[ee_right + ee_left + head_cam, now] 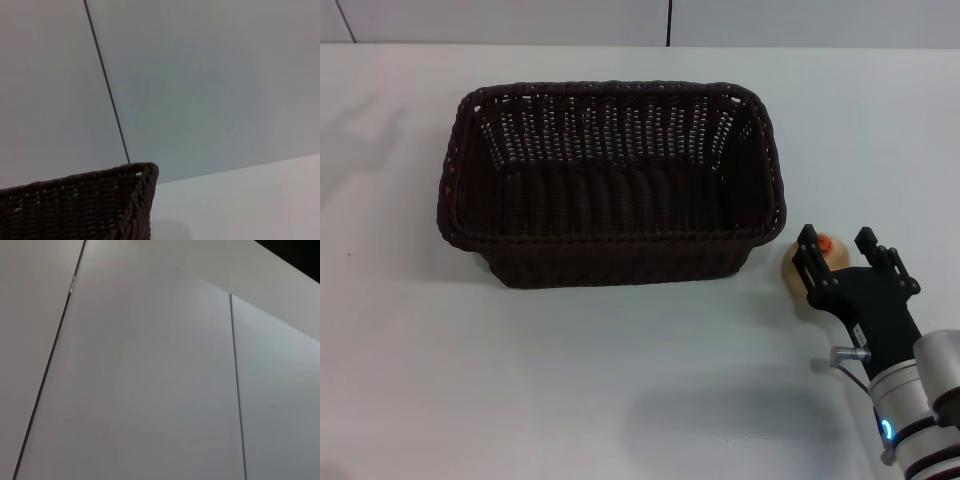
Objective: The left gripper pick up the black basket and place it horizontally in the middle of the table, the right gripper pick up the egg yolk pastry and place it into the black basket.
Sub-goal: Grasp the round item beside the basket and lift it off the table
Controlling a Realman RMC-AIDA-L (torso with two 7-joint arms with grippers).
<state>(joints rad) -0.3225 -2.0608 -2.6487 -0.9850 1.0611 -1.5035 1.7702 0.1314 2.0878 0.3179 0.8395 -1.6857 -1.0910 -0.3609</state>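
Note:
The black basket (610, 190) stands lengthwise across the middle of the table (620, 380), open side up and empty. One of its corners also shows in the right wrist view (100, 205). The egg yolk pastry (796, 274) lies on the table just right of the basket's near right corner, and its orange spot shows between the fingers. My right gripper (836, 243) is open, with its two fingers reaching nearly level at the pastry and hiding part of it. My left gripper is out of view, and the left wrist view shows only wall panels.
The white table runs wide to the left of and in front of the basket. Its far edge meets a grey panelled wall (200, 75) behind the basket.

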